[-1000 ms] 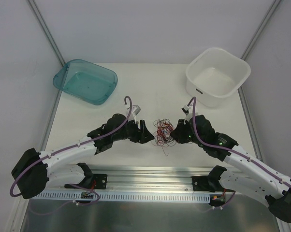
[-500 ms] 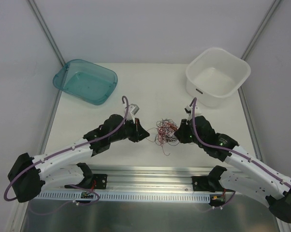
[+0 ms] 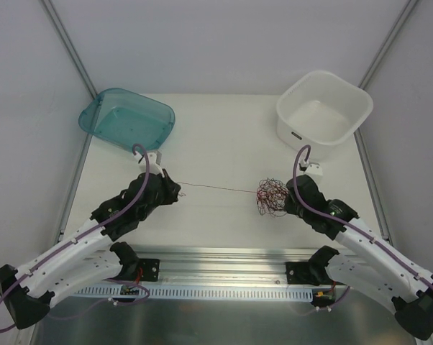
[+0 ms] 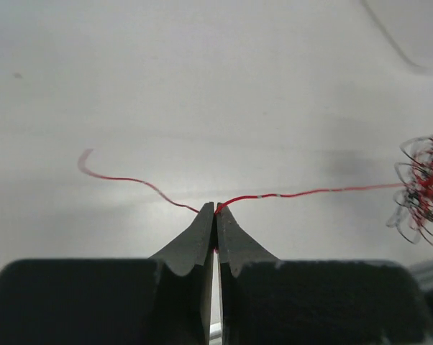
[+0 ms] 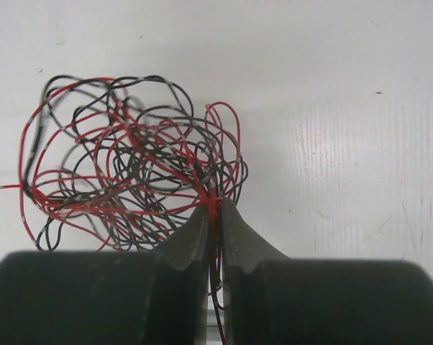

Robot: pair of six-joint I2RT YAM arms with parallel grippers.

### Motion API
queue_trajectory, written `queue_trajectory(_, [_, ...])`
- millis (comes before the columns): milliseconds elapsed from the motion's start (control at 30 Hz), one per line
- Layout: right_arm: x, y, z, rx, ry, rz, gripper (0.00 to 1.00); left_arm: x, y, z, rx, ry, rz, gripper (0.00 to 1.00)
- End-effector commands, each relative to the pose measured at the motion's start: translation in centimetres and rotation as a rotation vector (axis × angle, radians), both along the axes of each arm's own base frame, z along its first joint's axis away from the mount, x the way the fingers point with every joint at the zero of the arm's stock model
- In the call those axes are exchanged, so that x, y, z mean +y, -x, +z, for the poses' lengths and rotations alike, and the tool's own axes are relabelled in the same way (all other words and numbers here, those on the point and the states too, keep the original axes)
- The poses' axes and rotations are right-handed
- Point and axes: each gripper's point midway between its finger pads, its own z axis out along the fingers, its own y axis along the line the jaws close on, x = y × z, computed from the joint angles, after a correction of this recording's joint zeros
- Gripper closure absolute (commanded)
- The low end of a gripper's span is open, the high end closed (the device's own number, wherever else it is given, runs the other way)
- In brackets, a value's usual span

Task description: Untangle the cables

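Note:
The cables (image 3: pixel 272 196) form a wiry ball of thin red and black strands at the table's centre right, filling the right wrist view as a loose tangle (image 5: pixel 123 172). My right gripper (image 3: pixel 288 199) (image 5: pixel 215 207) is shut on several strands at the ball's edge. A single red strand (image 3: pixel 216 188) (image 4: pixel 310 192) runs taut from the ball leftward to my left gripper (image 3: pixel 178 190) (image 4: pixel 215 210), which is shut on it. The strand's free end (image 4: pixel 116 176) curls away to the left of the fingertips.
A teal bin (image 3: pixel 126 121) sits at the back left and a white tub (image 3: pixel 323 113) at the back right. A metal rail (image 3: pixel 224 259) runs along the near edge with both arm bases.
My left gripper shut on a red strand beside the ball and pulled it out leftward. The right gripper moved slightly right with the ball.

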Motion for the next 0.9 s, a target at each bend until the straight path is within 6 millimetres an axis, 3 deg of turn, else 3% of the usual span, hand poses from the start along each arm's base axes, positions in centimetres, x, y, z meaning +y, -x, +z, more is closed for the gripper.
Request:
queue_trajectory(0, [-2.7, 0.0, 1.1, -0.034, 0.050, -0.084, 1.00, 6.3, -0.6, -0.8, 0.026, -0.124, 0.250, 1.00])
queue_trajectory(167, [-5.0, 0.0, 2.9, -0.068, 0.112, -0.126, 0.99, 12.1, -0.3, -1.1, 0.074, -0.188, 0.433, 1.00])
queue_trajectory(267, [-6.3, 0.1, 3.7, -0.073, 0.134, -0.148, 0.99, 14.4, -0.4, -0.7, 0.090, -0.199, 0.521, 1.00])
queue_trajectory(400, [-8.3, 0.3, 4.9, -0.083, 0.151, -0.194, 0.99, 16.8, -0.4, -0.8, 0.128, -0.221, 0.607, 1.00])
queue_trajectory(533, [-9.1, 0.3, 7.9, -0.121, 0.133, -0.198, 0.98, 18.8, -0.6, -1.5, 0.183, -0.243, 0.666, 1.00])
queue_trajectory(700, [-9.6, 0.3, 10.5, -0.159, 0.134, -0.179, 0.96, 19.5, 0.0, -4.5, 0.286, -0.249, 0.687, 1.00])
queue_trajectory(733, [-9.4, 0.2, 10.5, -0.152, 0.133, -0.169, 0.96, 19.2, 0.0, -5.1, 0.307, -0.239, 0.672, 1.00])
queue_trajectory(833, [-6.3, -0.3, 8.8, -0.085, 0.063, -0.031, 0.96, 17.4, 0.2, -7.0, 0.360, -0.195, 0.586, 1.00])
queue_trajectory(867, [-3.5, -0.6, 8.3, -0.069, -0.033, 0.076, 0.94, 16.8, 0.3, -7.5, 0.375, -0.184, 0.552, 1.00])
